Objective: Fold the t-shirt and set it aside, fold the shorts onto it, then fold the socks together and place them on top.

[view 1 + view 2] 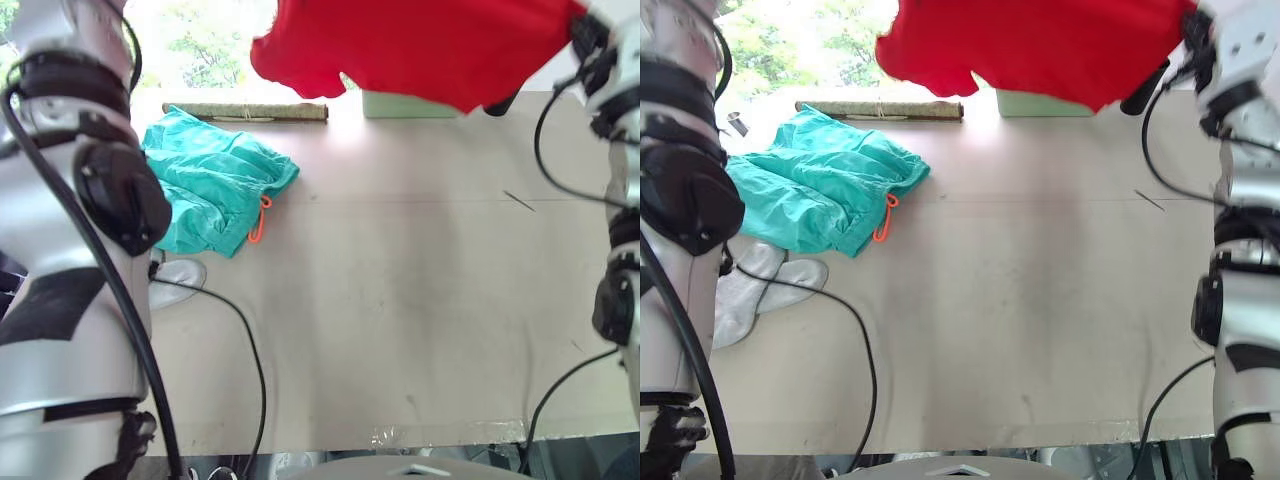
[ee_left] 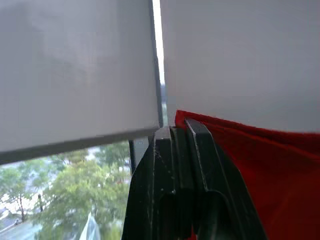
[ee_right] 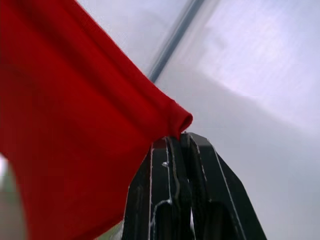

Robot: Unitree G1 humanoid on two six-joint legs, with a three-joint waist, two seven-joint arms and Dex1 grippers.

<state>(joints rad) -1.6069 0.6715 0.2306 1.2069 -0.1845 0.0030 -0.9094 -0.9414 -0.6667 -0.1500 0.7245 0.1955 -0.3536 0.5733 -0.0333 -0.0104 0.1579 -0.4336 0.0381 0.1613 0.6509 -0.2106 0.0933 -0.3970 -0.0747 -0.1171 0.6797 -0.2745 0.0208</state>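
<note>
I see a big flat light brown table (image 1: 400, 300), a long rolled-up tan mat (image 1: 245, 111) at its far edge, a pale green box (image 1: 1045, 103) beside it, green trees (image 2: 60, 195) outside the window.

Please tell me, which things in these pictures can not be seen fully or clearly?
- t-shirt: its upper part is cut off by the top edge in both eye views.
- socks: partly covered by the left arm and a cable.
- shorts: left part hidden behind the left arm in the left eye view.

T-shirt (image 1: 1040, 45) hangs above table (image 1: 1040, 300); shorts (image 1: 820, 190) beside socks (image 1: 750, 290).
</note>
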